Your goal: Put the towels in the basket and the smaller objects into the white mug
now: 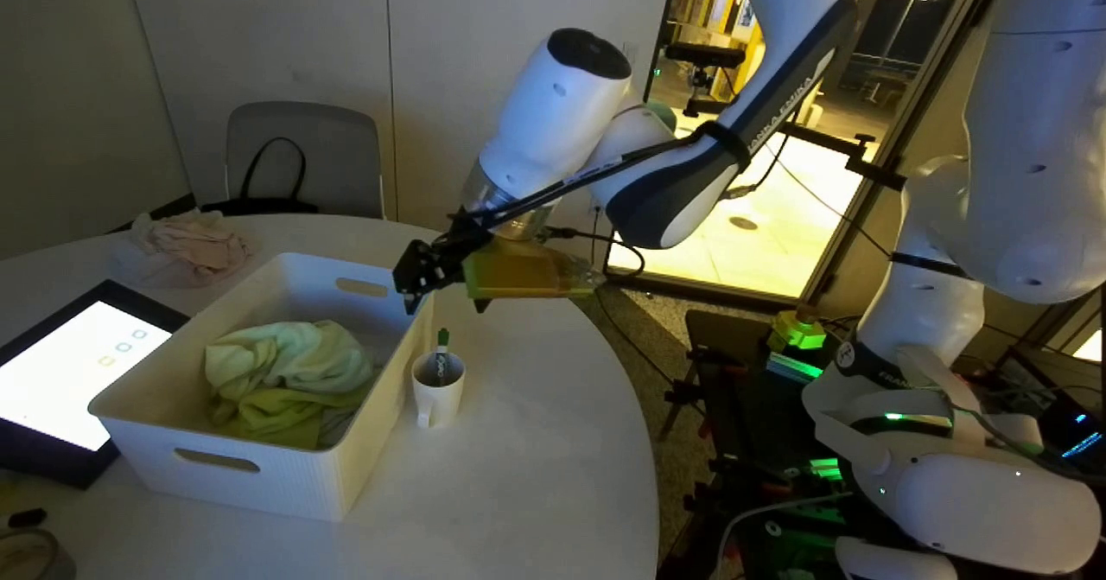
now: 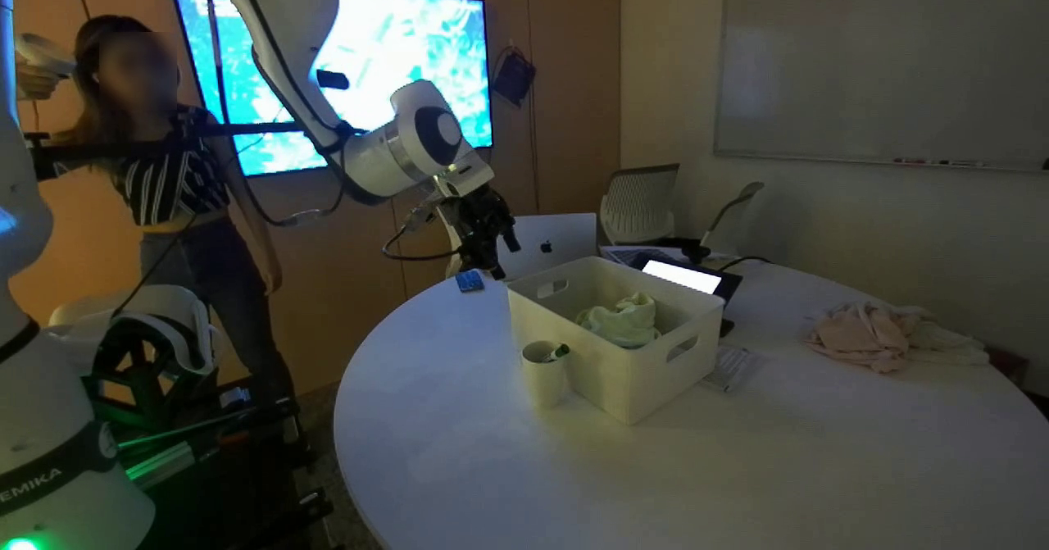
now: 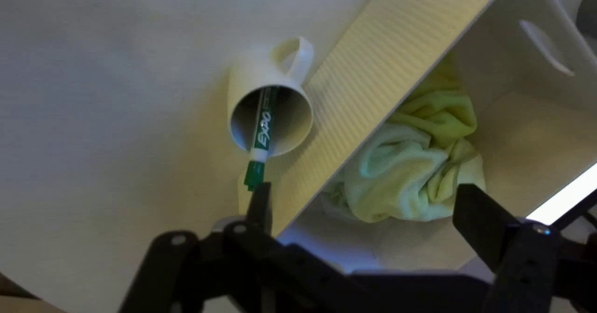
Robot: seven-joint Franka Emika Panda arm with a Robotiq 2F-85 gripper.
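Observation:
In the wrist view, yellow-green and paler towels (image 3: 396, 177) lie bunched inside the white basket (image 3: 373, 52). Right beside its long wall stands the white mug (image 3: 254, 73), upright on the round table, as both exterior views confirm. A green-capped marker (image 3: 263, 131), one of the smaller objects, leans in the mug with its cap above the rim. My gripper (image 3: 364, 191) hangs over the basket's edge, above mug and towels. Its jaws are spread wide with nothing between them. In an exterior view the gripper (image 2: 506, 260) is seen raised clear of the basket's rim.
A crumpled pink and white cloth (image 2: 869, 337) lies on the table away from the basket. The lit tablet (image 1: 95, 364) sits along the basket's side. A laptop (image 2: 549, 243) and a small blue item (image 2: 470, 281) are also on the table. A person (image 2: 188, 156) stands behind the arm.

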